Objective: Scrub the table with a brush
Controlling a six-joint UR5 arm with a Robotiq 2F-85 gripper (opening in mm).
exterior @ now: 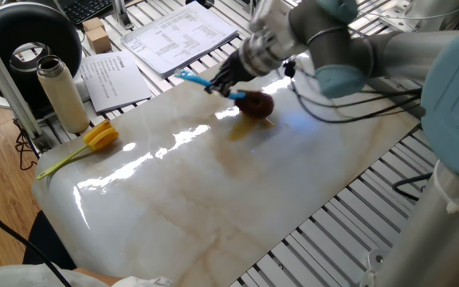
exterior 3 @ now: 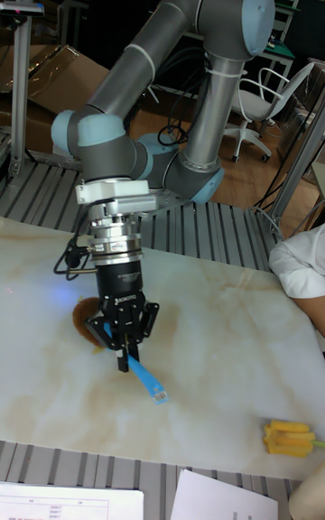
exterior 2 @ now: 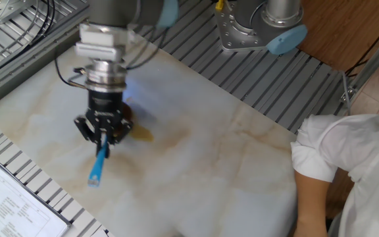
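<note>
The brush lies low on the marble table (exterior: 213, 199), held by its blue handle (exterior: 196, 80). Its brown fuzzy head (exterior: 255, 104) rests on the slab at the far side. An amber stain (exterior: 241, 131) sits just in front of the head. My gripper (exterior: 223, 85) is shut on the handle near the head. In the other fixed view my gripper (exterior 2: 101, 136) points down, the handle (exterior 2: 97, 168) sticks out below it, and the head (exterior 2: 126, 116) is mostly hidden behind the fingers. The tall view shows my gripper (exterior 3: 123, 336), the handle (exterior 3: 147, 379) and the head (exterior 3: 87, 316).
A yellow sponge brush lies at the slab's left corner. A beige bottle (exterior: 62, 94), papers (exterior: 182, 36) and a black round object (exterior: 30, 40) stand on the slatted frame beyond. A person's white sleeve (exterior 2: 347, 171) leans over the opposite edge.
</note>
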